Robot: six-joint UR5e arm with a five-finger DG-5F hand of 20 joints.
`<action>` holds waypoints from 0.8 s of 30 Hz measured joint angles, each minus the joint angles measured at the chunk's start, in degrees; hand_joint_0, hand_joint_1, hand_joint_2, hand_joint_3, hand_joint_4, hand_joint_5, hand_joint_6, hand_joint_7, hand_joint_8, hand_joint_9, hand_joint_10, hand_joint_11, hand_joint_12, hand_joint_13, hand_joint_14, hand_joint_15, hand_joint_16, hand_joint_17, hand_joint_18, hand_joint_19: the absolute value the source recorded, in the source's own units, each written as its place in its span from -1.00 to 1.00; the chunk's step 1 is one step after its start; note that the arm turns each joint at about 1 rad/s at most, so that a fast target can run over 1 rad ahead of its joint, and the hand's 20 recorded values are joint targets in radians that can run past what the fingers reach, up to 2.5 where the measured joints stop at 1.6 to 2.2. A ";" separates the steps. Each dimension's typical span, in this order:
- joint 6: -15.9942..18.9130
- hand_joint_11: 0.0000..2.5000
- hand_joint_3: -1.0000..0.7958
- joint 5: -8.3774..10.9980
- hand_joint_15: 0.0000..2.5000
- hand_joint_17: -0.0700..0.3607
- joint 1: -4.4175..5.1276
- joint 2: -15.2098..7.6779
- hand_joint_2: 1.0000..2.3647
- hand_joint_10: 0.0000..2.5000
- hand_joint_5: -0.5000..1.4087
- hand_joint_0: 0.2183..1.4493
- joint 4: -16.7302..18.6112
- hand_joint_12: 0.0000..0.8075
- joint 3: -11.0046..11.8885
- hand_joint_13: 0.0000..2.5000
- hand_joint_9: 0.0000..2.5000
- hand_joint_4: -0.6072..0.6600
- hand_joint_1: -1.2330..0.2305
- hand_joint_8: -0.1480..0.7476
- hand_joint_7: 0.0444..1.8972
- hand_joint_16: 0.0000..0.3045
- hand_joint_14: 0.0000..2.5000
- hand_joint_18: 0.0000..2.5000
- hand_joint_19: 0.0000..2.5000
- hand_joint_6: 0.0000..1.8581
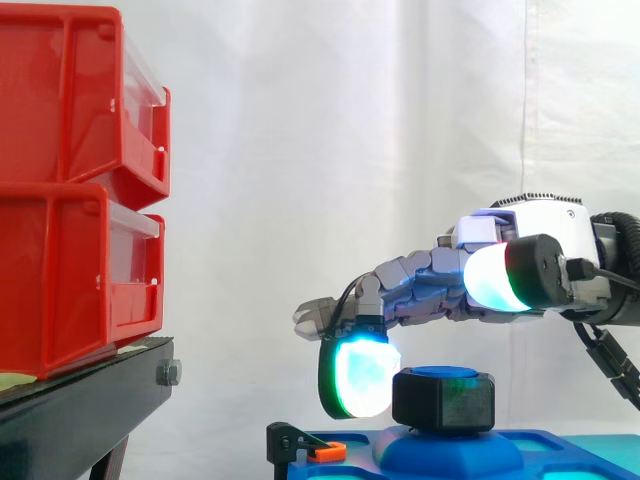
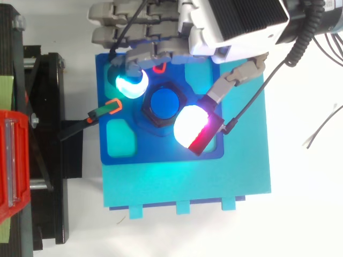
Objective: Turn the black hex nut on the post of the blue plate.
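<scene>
Right of the red bins [image 1: 80,190], the black hex nut [image 1: 443,400] sits on the post [image 2: 163,103] of the blue plate [image 2: 123,142]. The hand [image 1: 545,225] is open around it: one fingertip [image 1: 362,372] is just left of the nut, the thumb [image 1: 492,278] higher. Both should press opposite flats before turning.

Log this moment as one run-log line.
hand open | cyan fingertip beside black hex nut | thumb pad above nut level | nut on post of blue plate
</scene>
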 measured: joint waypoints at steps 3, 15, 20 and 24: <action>0.00 -1.00 -0.44 -0.27 -0.97 -0.11 -0.35 -0.02 -1.00 -1.00 -0.65 -0.60 0.00 -0.06 0.00 -0.88 -0.76 0.54 0.52 0.03 0.08 -0.65 -1.00 -0.88 -0.79 -0.46; 0.06 -1.00 -0.44 -1.45 -0.97 -0.11 -1.46 0.00 -1.00 -1.00 -0.66 -0.60 0.12 -0.06 0.02 -0.88 -0.76 0.52 0.50 0.02 0.07 -0.65 -1.00 -0.88 -0.78 -0.46; 0.62 -1.00 -0.44 -1.61 -0.97 -0.11 -1.23 0.03 -1.00 -1.00 -0.67 -0.60 0.38 -0.06 0.44 -0.88 -0.77 0.51 0.49 0.02 0.03 -0.65 -1.00 -0.88 -0.79 -0.46; 1.15 -1.00 -0.44 -1.54 -0.97 -0.11 -0.72 0.02 -1.00 -1.00 -0.67 -0.60 0.30 -0.06 1.40 -0.88 -0.77 0.51 0.49 0.02 0.00 -0.64 -1.00 -0.88 -0.79 -0.46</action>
